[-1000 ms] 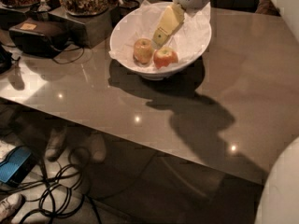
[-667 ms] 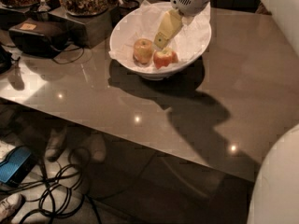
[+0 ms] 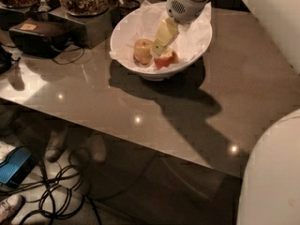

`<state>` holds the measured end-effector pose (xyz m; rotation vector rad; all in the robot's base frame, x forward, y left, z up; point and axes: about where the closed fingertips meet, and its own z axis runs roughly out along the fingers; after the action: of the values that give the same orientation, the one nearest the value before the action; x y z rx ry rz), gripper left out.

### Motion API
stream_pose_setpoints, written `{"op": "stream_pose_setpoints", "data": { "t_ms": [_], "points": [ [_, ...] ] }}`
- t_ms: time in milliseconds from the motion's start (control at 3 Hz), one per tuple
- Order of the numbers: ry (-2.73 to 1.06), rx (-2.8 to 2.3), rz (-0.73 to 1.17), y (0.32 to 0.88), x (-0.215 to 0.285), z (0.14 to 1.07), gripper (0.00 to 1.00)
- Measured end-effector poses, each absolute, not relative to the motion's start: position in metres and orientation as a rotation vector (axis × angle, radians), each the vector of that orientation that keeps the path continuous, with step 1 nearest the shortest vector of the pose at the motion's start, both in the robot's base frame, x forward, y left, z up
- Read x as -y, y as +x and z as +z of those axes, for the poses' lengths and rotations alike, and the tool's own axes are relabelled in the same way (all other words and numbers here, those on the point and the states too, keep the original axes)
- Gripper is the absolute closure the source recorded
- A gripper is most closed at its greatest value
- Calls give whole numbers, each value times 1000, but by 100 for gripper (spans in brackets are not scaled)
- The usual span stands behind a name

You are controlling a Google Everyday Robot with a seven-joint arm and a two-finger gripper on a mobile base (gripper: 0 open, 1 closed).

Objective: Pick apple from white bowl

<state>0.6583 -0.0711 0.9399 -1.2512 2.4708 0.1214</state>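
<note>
The white bowl (image 3: 193,45), lined with crumpled white paper, stands at the back of the grey table (image 3: 243,93). In it lie the red-orange apple (image 3: 166,60) on the right and a paler yellow-tan apple (image 3: 142,51) on the left. My gripper (image 3: 158,49) reaches down into the bowl from the upper right. Its yellowish tip is just above the red-orange apple's upper left and close beside the pale apple. Part of the red-orange apple is hidden behind the gripper.
Dark food containers (image 3: 89,3) with nuts stand at the back left, next to a black device (image 3: 40,34) with a cable. My white body (image 3: 272,172) fills the lower right. Cables (image 3: 56,196) and a blue object (image 3: 14,165) lie on the floor.
My gripper has come down a little deeper into the bowl, closer to the red-orange apple. The apples and the bowl have not moved.
</note>
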Motion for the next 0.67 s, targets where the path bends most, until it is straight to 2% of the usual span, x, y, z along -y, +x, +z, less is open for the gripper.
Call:
{"op": "stream_pose_setpoints", "data": {
  "t_ms": [667],
  "points": [
    [-1265,-2505,97,673,73,917,17]
  ]
}}
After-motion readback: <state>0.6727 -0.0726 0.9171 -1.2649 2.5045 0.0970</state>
